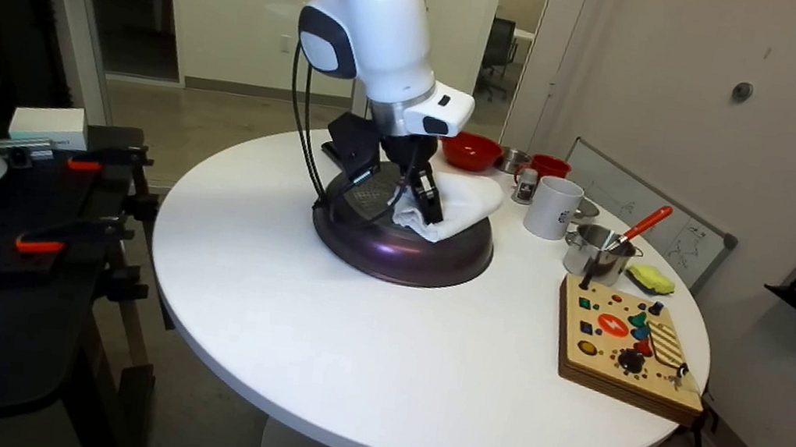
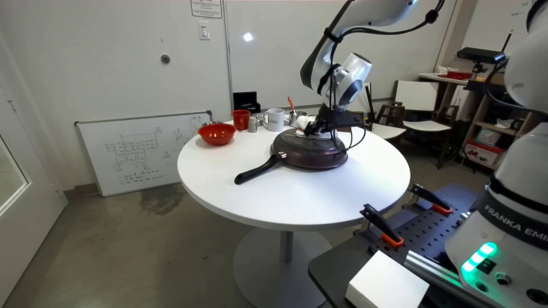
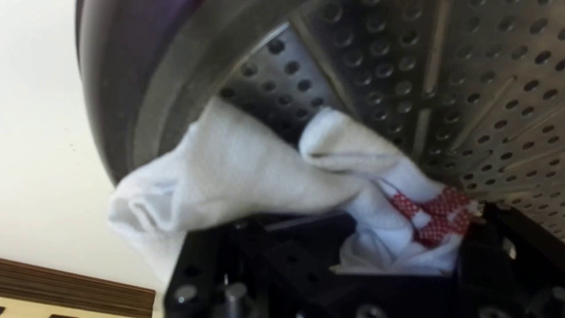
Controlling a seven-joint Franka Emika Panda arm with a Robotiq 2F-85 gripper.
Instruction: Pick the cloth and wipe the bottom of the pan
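The pan lies upside down on the round white table, with its dark side (image 1: 400, 259) (image 2: 314, 157) showing in both exterior views. Its dotted metal bottom (image 3: 490, 88) faces up and fills much of the wrist view. Its black handle (image 2: 259, 170) points off to the side. The white cloth (image 1: 467, 196) (image 2: 304, 121) lies bunched on the pan's bottom. In the wrist view the cloth (image 3: 247, 168) shows a red checked patch. My gripper (image 1: 434, 204) (image 2: 311, 128) (image 3: 410, 234) is over the pan's bottom, tilted, with cloth pinched between its fingers. The fingertips are partly hidden by the cloth.
A red bowl (image 1: 470, 152), a shaker (image 1: 525, 186), a white mug (image 1: 552, 209) and a steel pot (image 1: 586, 258) with a red-handled tool (image 1: 646, 223) stand beyond the pan. A yellow sponge (image 1: 650, 278) and a wooden knob board (image 1: 632, 345) lie near the table's edge.
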